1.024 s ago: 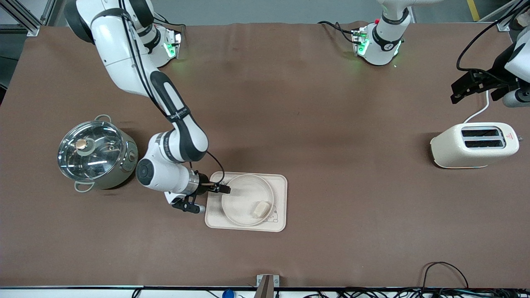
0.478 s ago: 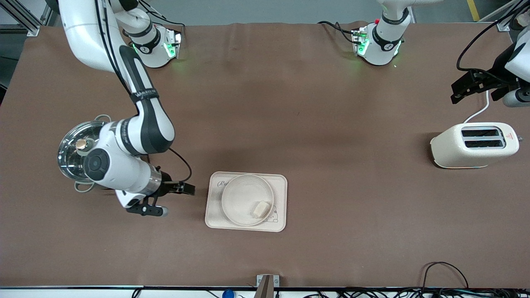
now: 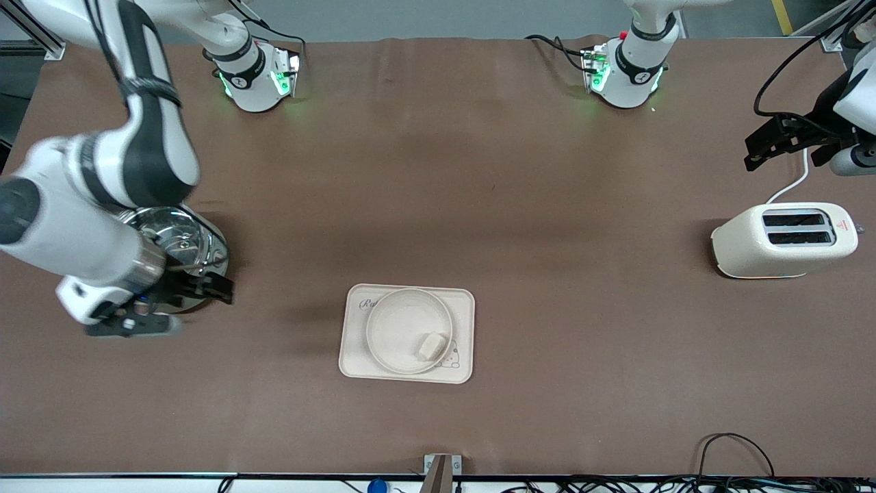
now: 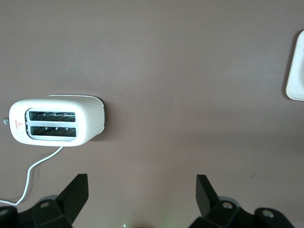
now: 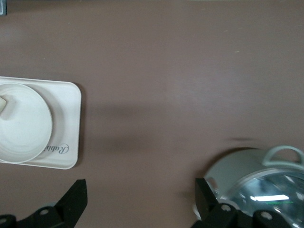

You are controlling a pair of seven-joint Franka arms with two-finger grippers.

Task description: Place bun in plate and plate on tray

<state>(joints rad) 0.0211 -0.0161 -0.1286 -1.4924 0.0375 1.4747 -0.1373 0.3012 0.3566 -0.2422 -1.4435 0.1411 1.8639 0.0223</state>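
Observation:
The cream bun [image 3: 431, 346] lies in the round plate [image 3: 397, 325], near its rim. The plate rests on the rectangular "Rabbit" tray [image 3: 352, 356] in the middle of the table, near the front camera. My right gripper [image 3: 220, 287] is open and empty, up in the air over the pot's edge, well away from the tray. The right wrist view shows the tray [image 5: 66, 123], the plate [image 5: 23, 126], a sliver of the bun [image 5: 4, 105] and my open right gripper [image 5: 140, 199]. My left gripper [image 3: 751, 156] waits open over the left arm's end of the table, and its wrist view [image 4: 141, 194] shows it empty.
A steel pot with a glass lid [image 3: 181, 239] stands at the right arm's end, also in the right wrist view [image 5: 256, 185]. A cream toaster [image 3: 783, 239] with a white cord stands at the left arm's end, also in the left wrist view [image 4: 57, 122].
My right gripper has drawn back from the plate's rim on the tray toward the pot and risen. The plate, bun and tray have stayed put. The left arm has not moved.

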